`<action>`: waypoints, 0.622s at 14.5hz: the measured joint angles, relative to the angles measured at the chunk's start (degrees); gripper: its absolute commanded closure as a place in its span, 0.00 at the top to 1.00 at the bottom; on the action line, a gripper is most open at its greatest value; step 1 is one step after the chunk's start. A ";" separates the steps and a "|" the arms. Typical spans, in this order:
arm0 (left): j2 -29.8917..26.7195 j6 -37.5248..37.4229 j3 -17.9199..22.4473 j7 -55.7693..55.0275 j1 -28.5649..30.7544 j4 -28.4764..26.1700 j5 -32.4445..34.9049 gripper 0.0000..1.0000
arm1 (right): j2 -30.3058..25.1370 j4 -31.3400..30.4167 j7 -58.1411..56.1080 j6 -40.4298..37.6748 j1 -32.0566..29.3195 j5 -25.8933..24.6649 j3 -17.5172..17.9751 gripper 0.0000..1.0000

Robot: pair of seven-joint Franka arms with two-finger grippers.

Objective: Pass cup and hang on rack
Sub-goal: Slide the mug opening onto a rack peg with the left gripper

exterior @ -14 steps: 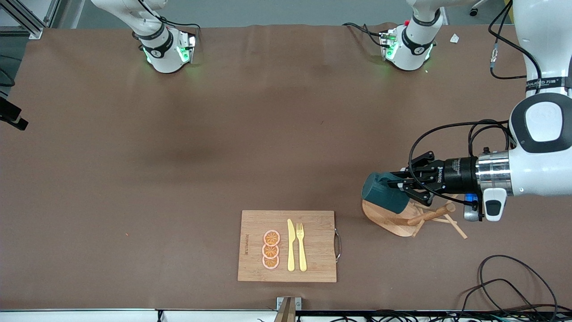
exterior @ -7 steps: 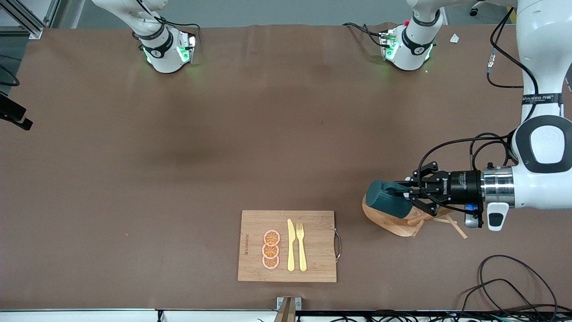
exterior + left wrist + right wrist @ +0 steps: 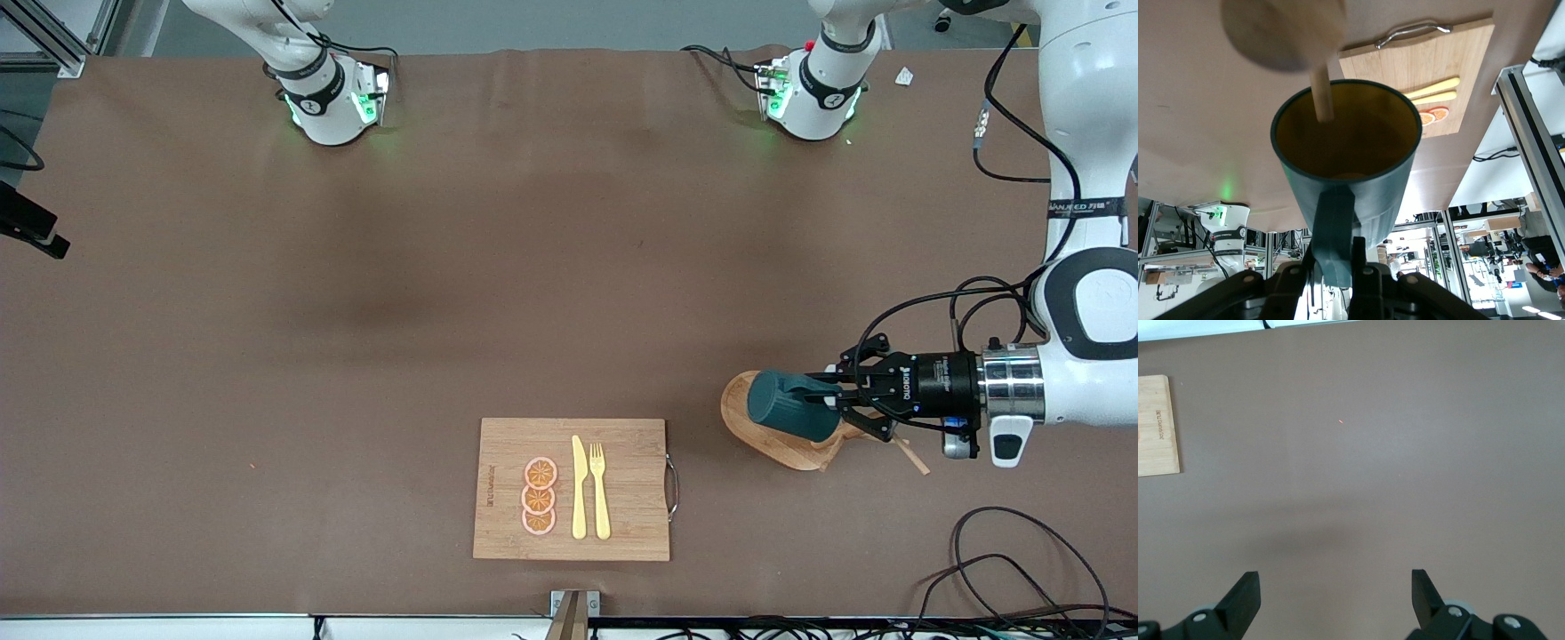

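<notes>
So the left end effector (image 3: 834, 402) is clamped on the handle of the cup (image 3: 791, 405), holding it sideways in the air right over the rack (image 3: 782, 440), which sits toward the left arm's end of the tabletop (image 3: 444, 284), just beside the cutting board (image 3: 572, 490) with its knife (image 3: 579, 487), fork (image 3: 600, 489) and orange slices (image 3: 539, 496). In the left wrist view one of the rack's thin pegs (image 3: 1321, 93) pokes into the cup's open yellowish mouth, with the rack's round base blurry above it. The right end effector (image 3: 1336, 600) just waits, fingers spread wide with nothing in them, over bare brown tabletop.
</notes>
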 measured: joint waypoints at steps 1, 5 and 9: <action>0.27 0.00 0.00 -0.75 0.04 0.00 0.00 0.00 | 0.00 0.00 0.00 -0.26 0.00 0.00 0.01 1.00; 0.51 0.03 0.13 -3.25 0.61 0.00 0.00 0.00 | 0.00 0.00 0.00 -0.38 0.00 0.00 0.03 1.00; 0.55 0.03 0.20 -3.95 1.98 -0.03 0.00 0.00 | 0.00 0.00 0.01 -0.38 0.00 0.00 0.03 1.00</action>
